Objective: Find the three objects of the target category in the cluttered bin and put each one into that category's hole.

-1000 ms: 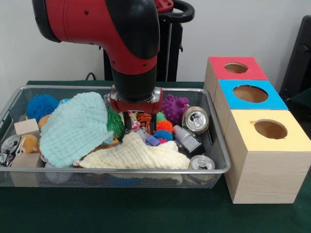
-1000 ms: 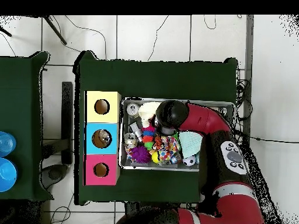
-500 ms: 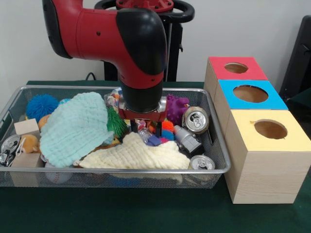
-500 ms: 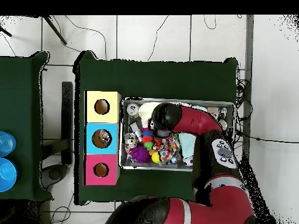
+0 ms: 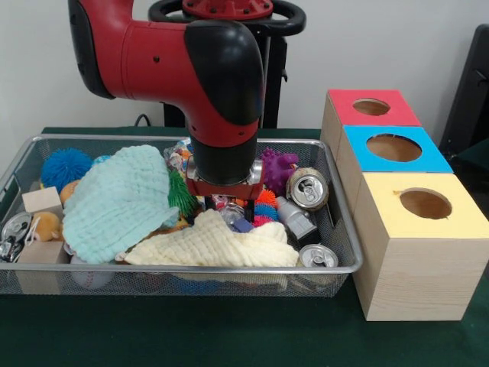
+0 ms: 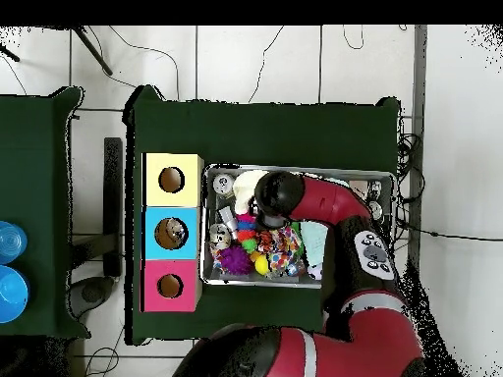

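Observation:
A wire mesh bin holds mixed clutter. My gripper is down in its middle, just behind a pale yellow cloth, and the red wrist hides most of it. Right beside it lie small coloured spiky balls, a green spiky ball and a grey bottle. Silver cans show at the right: one tilted, one by the front rim. In the overhead view the gripper sits over the bin's half nearer the boxes.
Three wooden boxes with round holes stand beside the bin: red, blue, yellow. A mint cloth, a blue spiky ball, a purple one, wooden blocks and another can fill the bin.
The arm has shifted across the bin toward the boxes' side and the wrist has sunk slightly lower among the small balls. The cloths and cans have stayed put.

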Robot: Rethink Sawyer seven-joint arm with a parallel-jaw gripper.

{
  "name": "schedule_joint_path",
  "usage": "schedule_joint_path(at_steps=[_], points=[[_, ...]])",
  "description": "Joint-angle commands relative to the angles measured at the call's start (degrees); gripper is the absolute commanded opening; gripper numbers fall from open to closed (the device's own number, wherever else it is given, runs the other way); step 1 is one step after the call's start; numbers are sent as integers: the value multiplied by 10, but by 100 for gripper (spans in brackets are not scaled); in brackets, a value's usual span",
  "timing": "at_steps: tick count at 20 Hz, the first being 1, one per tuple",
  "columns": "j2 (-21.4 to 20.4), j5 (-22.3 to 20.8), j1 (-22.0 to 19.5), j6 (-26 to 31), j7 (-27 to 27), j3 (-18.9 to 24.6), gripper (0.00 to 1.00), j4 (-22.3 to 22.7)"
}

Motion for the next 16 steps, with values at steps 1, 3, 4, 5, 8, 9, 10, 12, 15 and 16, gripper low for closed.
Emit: schedule_joint_path(at_steps=[1, 3, 4, 5, 8, 9, 10, 12, 15, 16], points=[[55, 10, -21, -52, 74, 21, 100, 5], [54, 9, -26, -57, 70, 23, 100, 11], [53, 8, -26, -54, 69, 23, 100, 10], [59, 10, -25, -45, 69, 22, 100, -3], [66, 12, -19, -46, 78, 20, 100, -12], [69, 13, -17, -49, 81, 20, 100, -13], [71, 15, -15, -51, 83, 20, 100, -14], [71, 18, -10, -54, 90, 19, 100, -12], [64, 23, -5, -54, 98, 19, 100, -1], [60, 25, -3, -50, 100, 18, 100, 1]])
